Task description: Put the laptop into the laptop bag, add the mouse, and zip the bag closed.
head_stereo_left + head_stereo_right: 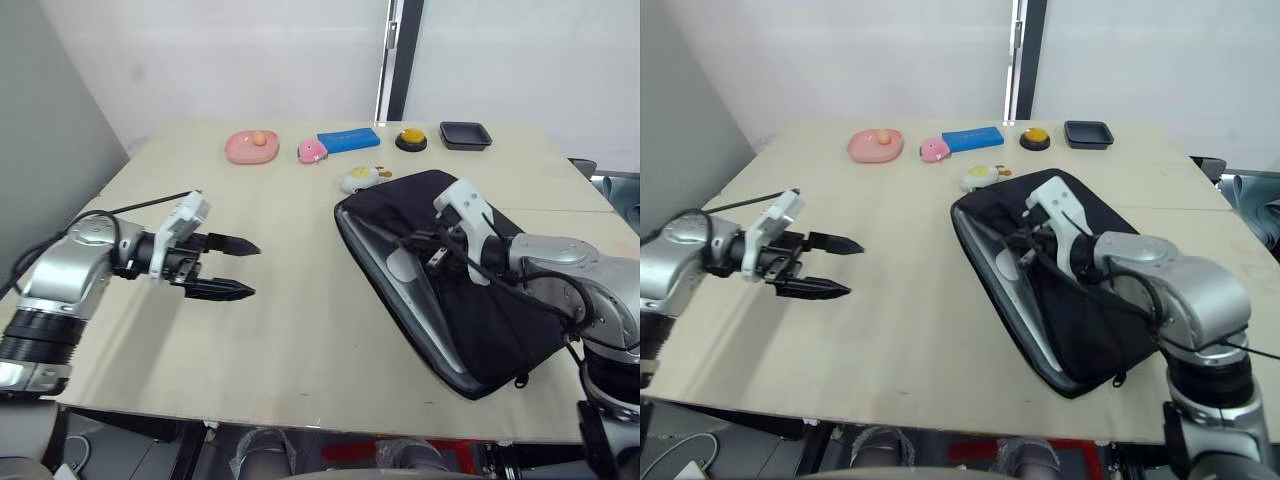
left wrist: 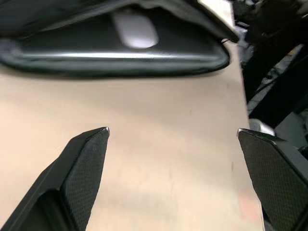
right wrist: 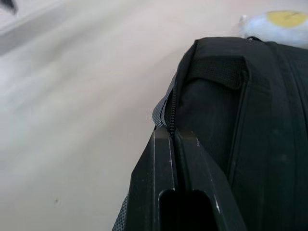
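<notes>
Black fabric is what you see first: the laptop bag (image 1: 470,300) lies flat on the pale wood surface (image 1: 290,330), at about 3 o'clock from the middle. Its long side that faces the middle of the surface gapes open. Inside that gap you can see the silver-grey laptop (image 1: 425,315) lying flat in the bag. The white mouse (image 1: 402,263) rests on top of the laptop, just inside the open edge.

Your right pincer (image 3: 173,139) is on the bag near its far end. Its two black fingers are pressed tight together, right at the zipper line on the bag's edge. You cannot tell if they grip the zipper pull itself.

Your left pincer (image 1: 238,268) hangs over bare wood at about 9 o'clock, well apart from the bag. Its two fingers are spread wide and hold nothing. They point toward the bag's open side.

Just past the bag's far corner, at about 12 o'clock, sits a small white-and-yellow toy (image 1: 358,179). Farther back along the far edge you have a row of things: a pink dish (image 1: 251,147) with a small orange ball in it, a pink toy (image 1: 312,151), a blue box (image 1: 348,140), a yellow button on a black base (image 1: 411,139) and a small black tray (image 1: 465,135).
</notes>
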Controlling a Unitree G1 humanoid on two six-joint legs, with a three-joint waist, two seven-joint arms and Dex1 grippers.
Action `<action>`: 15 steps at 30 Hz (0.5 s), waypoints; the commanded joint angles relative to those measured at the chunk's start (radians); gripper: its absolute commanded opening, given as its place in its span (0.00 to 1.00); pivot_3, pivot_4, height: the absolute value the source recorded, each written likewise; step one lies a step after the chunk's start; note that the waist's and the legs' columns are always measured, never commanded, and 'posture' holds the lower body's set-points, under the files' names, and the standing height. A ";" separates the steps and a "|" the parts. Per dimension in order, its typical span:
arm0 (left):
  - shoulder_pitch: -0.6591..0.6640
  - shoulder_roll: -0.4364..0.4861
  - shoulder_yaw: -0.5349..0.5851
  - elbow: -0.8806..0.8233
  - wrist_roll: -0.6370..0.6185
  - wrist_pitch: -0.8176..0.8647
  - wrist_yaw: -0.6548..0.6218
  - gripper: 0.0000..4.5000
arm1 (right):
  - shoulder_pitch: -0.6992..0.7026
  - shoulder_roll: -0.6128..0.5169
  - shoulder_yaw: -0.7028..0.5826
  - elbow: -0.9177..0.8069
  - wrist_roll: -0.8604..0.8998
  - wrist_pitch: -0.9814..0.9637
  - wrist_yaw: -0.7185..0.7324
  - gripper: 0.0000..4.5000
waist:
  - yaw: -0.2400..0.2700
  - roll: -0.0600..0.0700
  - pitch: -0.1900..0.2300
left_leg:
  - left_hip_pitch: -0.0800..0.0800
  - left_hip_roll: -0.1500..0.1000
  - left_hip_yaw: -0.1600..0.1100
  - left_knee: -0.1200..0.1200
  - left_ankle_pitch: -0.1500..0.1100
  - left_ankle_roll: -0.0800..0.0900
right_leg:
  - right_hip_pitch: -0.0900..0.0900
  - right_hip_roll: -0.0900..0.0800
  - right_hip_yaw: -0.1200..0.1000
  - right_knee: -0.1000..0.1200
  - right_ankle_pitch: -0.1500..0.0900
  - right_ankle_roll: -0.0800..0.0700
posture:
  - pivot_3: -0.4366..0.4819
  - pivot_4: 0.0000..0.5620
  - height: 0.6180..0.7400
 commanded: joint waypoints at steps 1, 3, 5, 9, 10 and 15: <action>-0.016 0.041 0.065 0.020 -0.033 -0.008 -0.048 0.99 | 0.028 -0.061 0.095 -0.068 0.035 -0.191 0.180 0.00 | -0.002 0.000 0.000 | 0.000 0.000 0.000 0.000 0.000 0.000 | 0.000 0.000 0.000 0.000 0.000 0.000 | 0.48 0.27 1.00; -0.010 0.049 0.071 0.020 -0.041 -0.004 -0.049 0.99 | 0.035 -0.081 0.134 -0.062 0.032 -0.260 0.238 0.00 | -0.008 0.000 0.000 | 0.000 0.000 0.000 0.000 0.000 0.000 | 0.000 0.000 0.000 0.000 0.000 0.000 | 0.48 0.27 1.00; 0.007 0.061 0.068 0.021 -0.033 -0.019 -0.050 0.99 | 0.024 -0.092 0.179 -0.036 0.009 -0.333 0.290 0.00 | -0.012 0.000 0.000 | 0.000 0.000 0.000 0.000 0.000 0.000 | 0.000 0.000 0.000 0.001 0.000 0.000 | 0.48 0.27 1.00; 0.040 0.068 0.062 0.041 0.004 -0.067 -0.034 0.99 | -0.021 -0.101 0.262 0.025 -0.034 -0.472 0.401 0.00 | -0.015 0.000 0.000 | 0.000 0.001 0.000 0.003 0.000 0.001 | 0.000 0.000 0.001 0.004 -0.001 -0.001 | 0.48 0.27 1.00; 0.050 0.070 0.063 0.042 0.010 -0.075 -0.028 0.99 | -0.036 -0.101 0.276 0.040 -0.037 -0.493 0.427 0.00 | -0.014 0.000 0.000 | 0.000 0.001 0.000 0.005 0.000 0.001 | 0.000 0.000 0.001 0.005 -0.001 -0.001 | 0.48 0.27 1.00; 0.072 0.072 0.062 0.046 0.044 -0.131 -0.015 0.99 | -0.071 -0.123 0.353 0.164 -0.122 -0.561 0.485 0.00 | -0.011 -0.001 -0.001 | 0.000 0.001 -0.001 0.009 -0.003 0.007 | 0.000 0.000 0.000 0.009 0.000 -0.001 | 0.48 0.27 1.00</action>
